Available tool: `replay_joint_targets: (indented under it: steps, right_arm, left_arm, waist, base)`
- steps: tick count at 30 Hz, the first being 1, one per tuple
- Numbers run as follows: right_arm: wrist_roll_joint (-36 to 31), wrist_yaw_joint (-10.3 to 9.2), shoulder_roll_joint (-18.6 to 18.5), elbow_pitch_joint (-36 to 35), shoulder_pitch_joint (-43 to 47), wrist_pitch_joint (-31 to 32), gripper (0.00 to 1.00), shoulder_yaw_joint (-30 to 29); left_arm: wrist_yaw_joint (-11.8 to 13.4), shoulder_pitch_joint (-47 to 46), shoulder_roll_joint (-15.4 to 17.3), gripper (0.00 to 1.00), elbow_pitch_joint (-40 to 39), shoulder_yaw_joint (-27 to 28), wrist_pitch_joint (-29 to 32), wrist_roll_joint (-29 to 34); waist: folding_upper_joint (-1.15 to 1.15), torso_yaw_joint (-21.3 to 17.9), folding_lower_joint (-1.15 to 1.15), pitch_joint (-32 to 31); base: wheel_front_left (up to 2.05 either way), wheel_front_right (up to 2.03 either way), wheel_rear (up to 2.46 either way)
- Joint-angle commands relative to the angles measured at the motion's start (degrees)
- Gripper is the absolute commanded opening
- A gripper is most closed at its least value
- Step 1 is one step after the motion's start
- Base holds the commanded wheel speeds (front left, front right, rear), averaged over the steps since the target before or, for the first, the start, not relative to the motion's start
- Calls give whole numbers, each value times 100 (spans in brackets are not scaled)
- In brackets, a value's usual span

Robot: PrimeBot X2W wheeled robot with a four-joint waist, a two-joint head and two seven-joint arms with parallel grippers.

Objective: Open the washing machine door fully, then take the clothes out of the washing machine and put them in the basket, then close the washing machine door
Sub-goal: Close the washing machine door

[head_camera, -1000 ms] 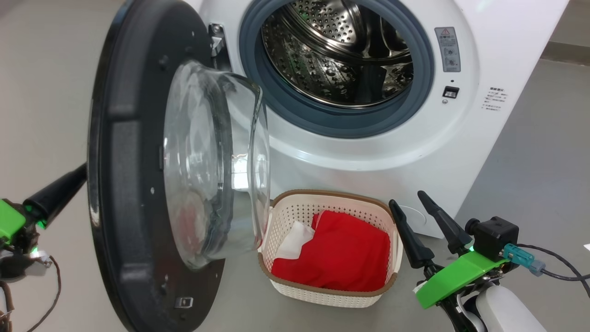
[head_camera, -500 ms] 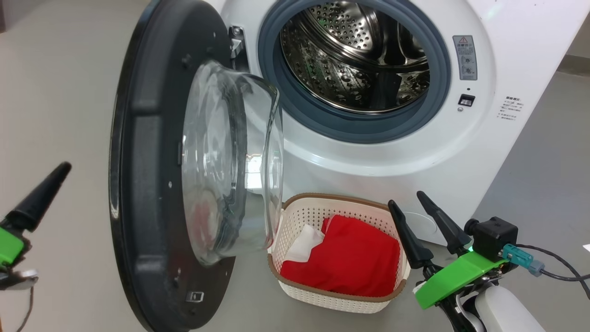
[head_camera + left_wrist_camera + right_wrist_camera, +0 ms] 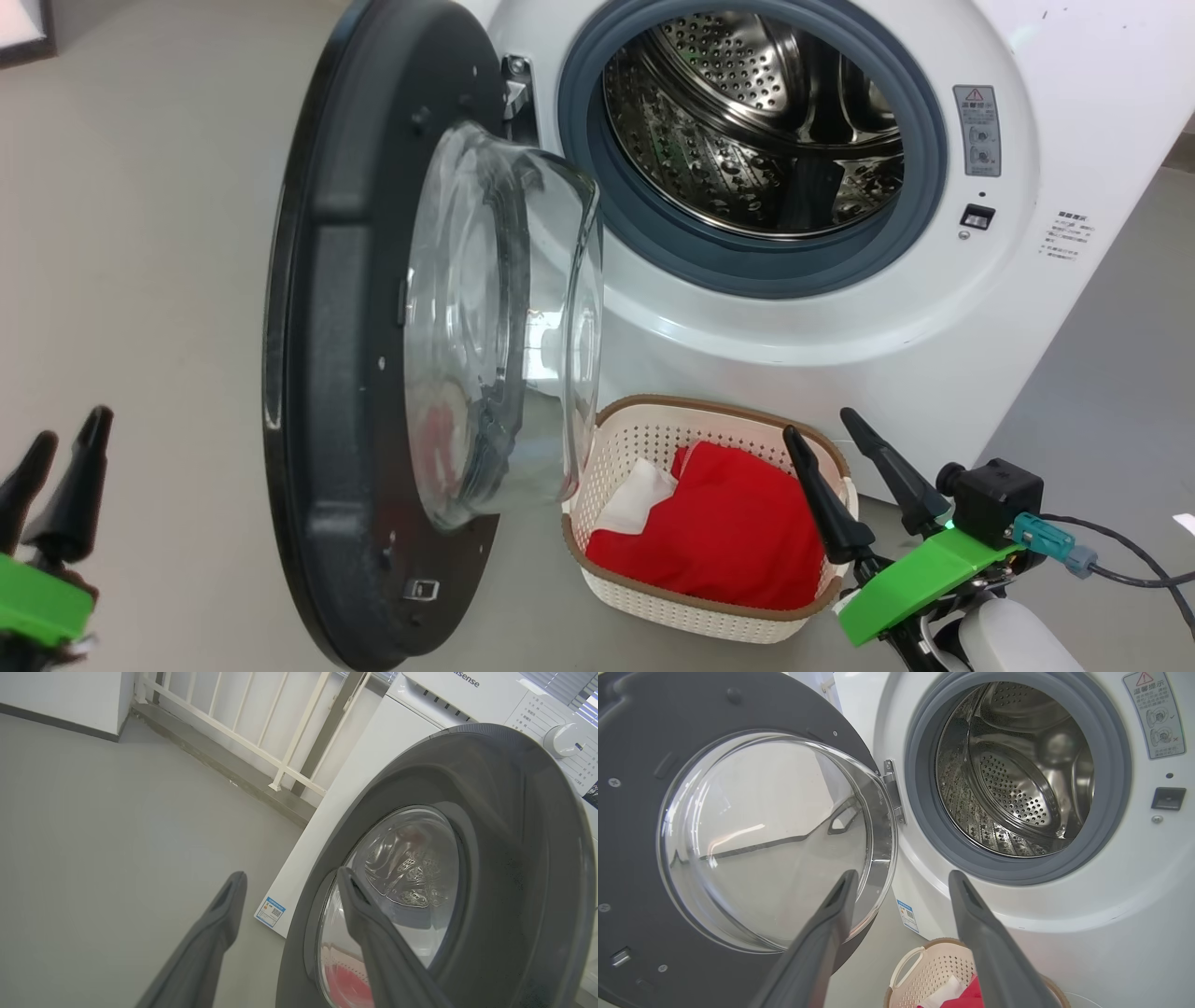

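Observation:
The white washing machine [image 3: 934,308] stands with its steel drum [image 3: 756,121] showing no clothes inside. The washing machine door [image 3: 327,327] hangs swung out to the left, its glass bowl [image 3: 504,317] facing the machine. On the floor below the opening sits the basket [image 3: 691,611], holding the clothes: a red garment [image 3: 728,537] and a white cloth [image 3: 635,499]. My left gripper [image 3: 70,429] is open at the lower left, apart from the door's outer face [image 3: 514,858]. My right gripper [image 3: 820,422] is open and empty just right of the basket [image 3: 924,975], pointing toward the machine.
Bare grey floor [image 3: 140,233] lies left of the door. A white railing [image 3: 280,732] and a wall stand beyond the machine's side. A blue sticker [image 3: 271,911] marks the machine's lower corner. A cable [image 3: 1120,541] trails from my right wrist.
The camera has shifted, moving the whole picture right. My left gripper has come away from the door's outer edge, dropped toward the lower left and opened. The right gripper has stayed put.

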Motion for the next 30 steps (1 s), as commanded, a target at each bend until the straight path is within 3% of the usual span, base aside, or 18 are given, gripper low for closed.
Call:
replay_joint_targets:
  steps: [1, 5, 11, 21, 30]
  right_arm:
    - [114, 9, 15, -149, -64, -69, 100, 113]
    - [108, 9, 23, -161, -59, -69, 100, 117]
    - [103, 9, 27, -161, -68, -69, 100, 124]
    - [91, 9, 24, -158, -113, -69, 100, 132]
    - [98, 9, 9, -149, -147, -69, 100, 123]
  left_arm:
    - [-43, -86, 186, 100, -212, 212, -212, 232]
    - [2, 241, 162, 100, -280, 63, -838, 997]
    - [143, 607, -99, 100, -176, -110, -1623, 1641]
    - [417, 880, -315, 100, 7, -483, -2424, 2526]
    - [624, 914, -496, 100, 91, -631, -2674, 2767]
  waist:
    - [0, 31, 0, -2]
    - [0, 70, 0, 11]
    - [0, 110, 0, 50]
    - [0, 132, 0, 121]
    - [0, 127, 0, 178]
  base:
    - [0, 0, 0]
    - [0, 0, 0]
    - [0, 0, 0]
    - [0, 0, 0]
    - [0, 0, 0]
